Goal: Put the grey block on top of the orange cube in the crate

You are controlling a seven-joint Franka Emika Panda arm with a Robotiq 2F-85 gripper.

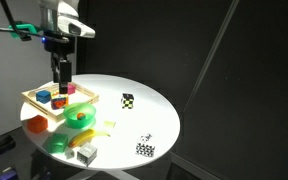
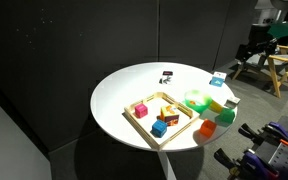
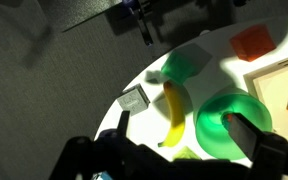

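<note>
The grey block (image 3: 133, 98) lies on the white table next to a banana (image 3: 172, 110); it also shows near the table edge in both exterior views (image 1: 87, 153) (image 2: 231, 102). The crate (image 1: 36, 92) (image 2: 144, 127) holds several blocks, among them the orange cube (image 1: 59, 101) (image 2: 170, 112). Only a corner of the crate (image 3: 280, 68) shows in the wrist view. My gripper (image 1: 62, 74) hangs above the crate in an exterior view. In the wrist view my gripper (image 3: 184, 130) is open and empty, with the banana and green bowl between its fingers. The arm partly shows in the other exterior view.
A round green bowl (image 3: 229, 125) (image 1: 81, 117) sits beside the banana. A larger orange block (image 3: 252, 42) and a green shape (image 3: 184, 65) lie nearby. Two checkered cubes (image 1: 127, 99) (image 1: 145, 148) stand on the table's far side. The table edge (image 1: 174, 125) is close.
</note>
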